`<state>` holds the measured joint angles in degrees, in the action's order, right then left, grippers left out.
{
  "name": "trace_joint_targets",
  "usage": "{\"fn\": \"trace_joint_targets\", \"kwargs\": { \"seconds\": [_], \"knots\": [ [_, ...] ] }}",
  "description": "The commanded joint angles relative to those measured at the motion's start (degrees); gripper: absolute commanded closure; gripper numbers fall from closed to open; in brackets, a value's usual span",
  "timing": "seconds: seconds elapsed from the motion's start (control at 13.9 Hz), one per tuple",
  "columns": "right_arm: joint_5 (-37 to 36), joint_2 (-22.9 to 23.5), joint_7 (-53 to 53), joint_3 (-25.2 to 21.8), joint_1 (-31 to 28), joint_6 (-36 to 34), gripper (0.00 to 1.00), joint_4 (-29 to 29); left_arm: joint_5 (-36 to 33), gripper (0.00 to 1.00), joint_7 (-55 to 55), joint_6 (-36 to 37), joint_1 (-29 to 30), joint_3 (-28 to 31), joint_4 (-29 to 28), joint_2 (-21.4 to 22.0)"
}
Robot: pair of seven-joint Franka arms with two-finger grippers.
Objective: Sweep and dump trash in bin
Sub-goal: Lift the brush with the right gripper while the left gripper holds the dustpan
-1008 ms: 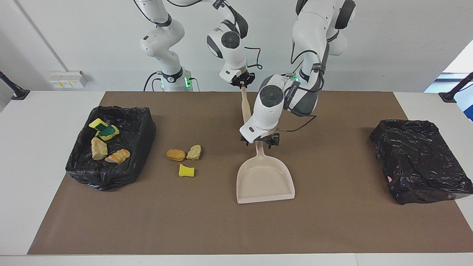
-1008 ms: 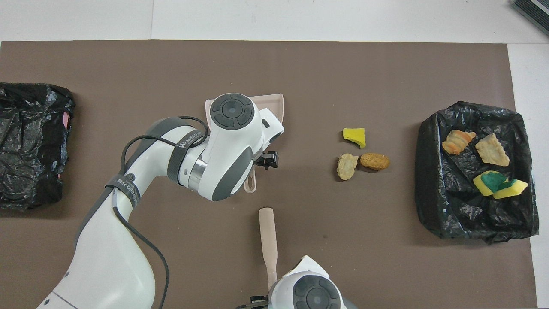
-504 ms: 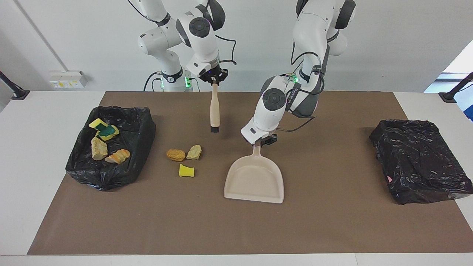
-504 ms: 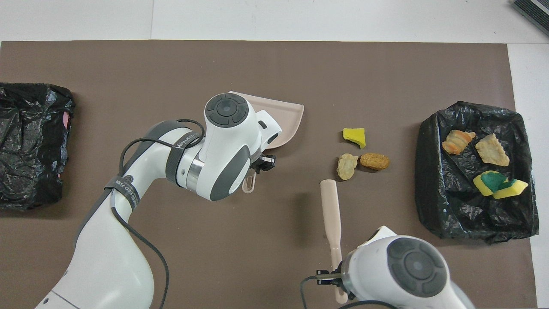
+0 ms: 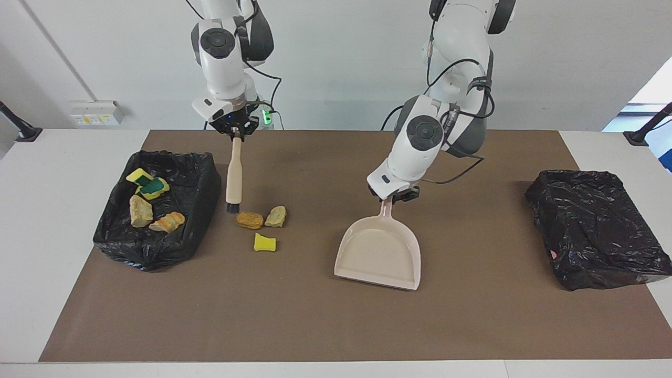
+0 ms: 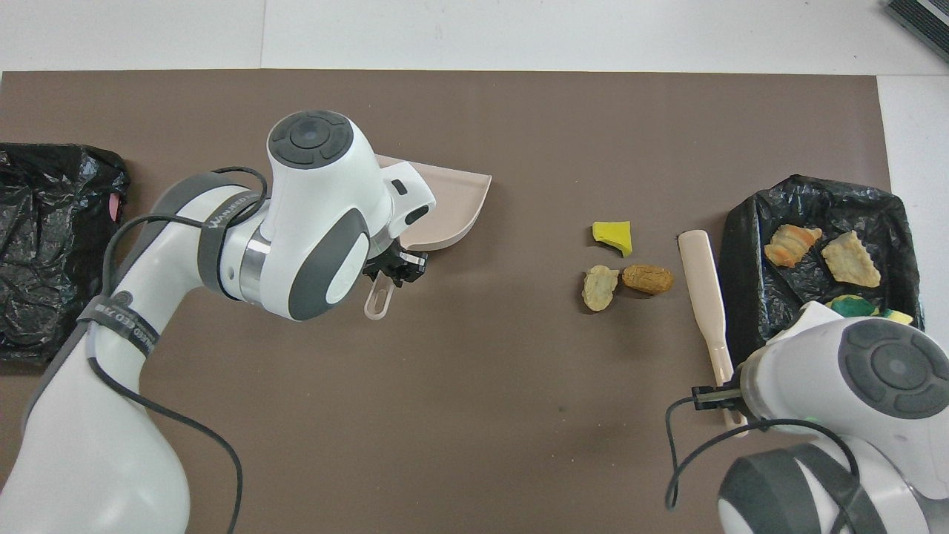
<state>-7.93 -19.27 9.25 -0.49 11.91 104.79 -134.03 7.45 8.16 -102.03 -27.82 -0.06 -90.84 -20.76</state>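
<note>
Three scraps of trash lie on the brown mat: an orange lump [image 5: 249,219] [image 6: 647,279], a tan lump [image 5: 276,216] [image 6: 599,288] and a yellow sponge piece [image 5: 264,242] [image 6: 612,236]. Several more scraps [image 5: 140,210] [image 6: 850,258] lie in the black-lined bin [image 5: 205,184] [image 6: 745,311] at the right arm's end. My right gripper [image 5: 235,132] [image 6: 723,393] is shut on the handle of the beige brush [image 5: 233,176] [image 6: 704,289]. Its bristles hang low between the bin and the orange lump. My left gripper [image 5: 394,195] [image 6: 393,265] is shut on the handle of the beige dustpan [image 5: 379,254] [image 6: 445,208], mid-table.
A second black-lined bin [image 5: 596,226] [image 6: 52,245] stands at the left arm's end of the mat. The mat [image 5: 315,325] is bare farther from the robots than the dustpan and the scraps.
The right arm has swung the brush from mid-table toward its own end, to between the bin and the scraps. The left gripper has shifted the dustpan slightly toward its own end and turned it.
</note>
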Motion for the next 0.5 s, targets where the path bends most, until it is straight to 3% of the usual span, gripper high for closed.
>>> {"fn": "trace_joint_targets", "kwargs": {
  "seconds": [0.0, 0.22, 0.43],
  "knots": [
    [-3.49, 5.45, -3.63, 0.93, -3.55, 5.23, 1.0, 0.61, -1.64, 1.0, -7.17, 2.1, 0.84, -0.11, 0.49, 0.55],
    [-3.76, 10.47, -2.84, 1.02, -3.65, 7.97, 1.0, 0.34, -3.05, 1.0, -17.96, 3.5, 2.15, -0.02, 0.14, 0.72],
    [-2.63, 12.23, -0.21, 1.28, -2.34, 8.67, 1.0, 0.08, -5.49, 1.0, -32.02, 5.78, 3.55, 0.15, -0.31, 1.25]
  ]
}}
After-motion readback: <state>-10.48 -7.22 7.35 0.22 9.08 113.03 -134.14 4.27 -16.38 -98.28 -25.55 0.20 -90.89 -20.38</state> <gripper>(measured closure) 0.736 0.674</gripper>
